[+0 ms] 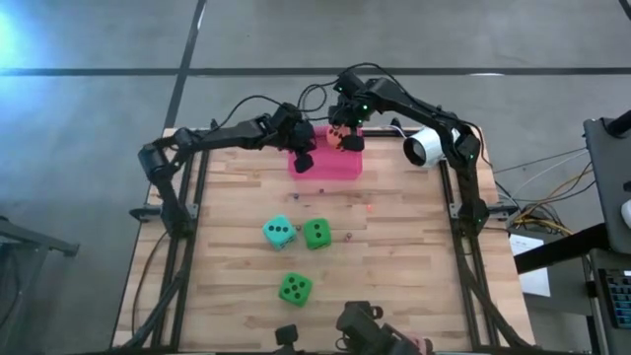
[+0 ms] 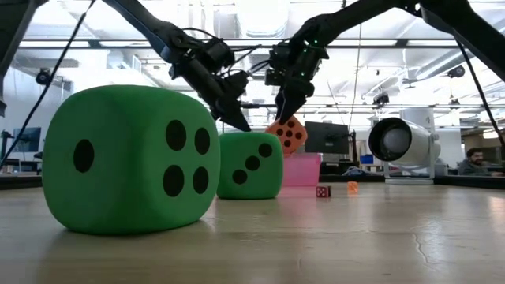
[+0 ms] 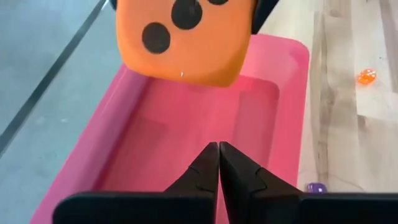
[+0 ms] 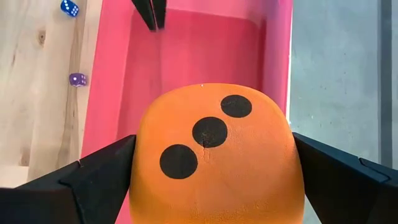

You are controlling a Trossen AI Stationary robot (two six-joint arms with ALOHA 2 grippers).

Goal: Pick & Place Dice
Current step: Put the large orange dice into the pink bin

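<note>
On table (image 1: 394, 247): two green dice (image 1: 316, 234), one teal (image 1: 278, 232).

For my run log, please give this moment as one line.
right tool: holding soft orange foam die above pink plastic bin | left tool: shut, empty, over bin | three dice on table

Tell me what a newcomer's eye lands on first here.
First, the orange die, held between the right gripper's fingers above the pink tray at the table's far edge. The left gripper hangs shut over the same tray. Next, two green dice and a teal die mid-table.
</note>
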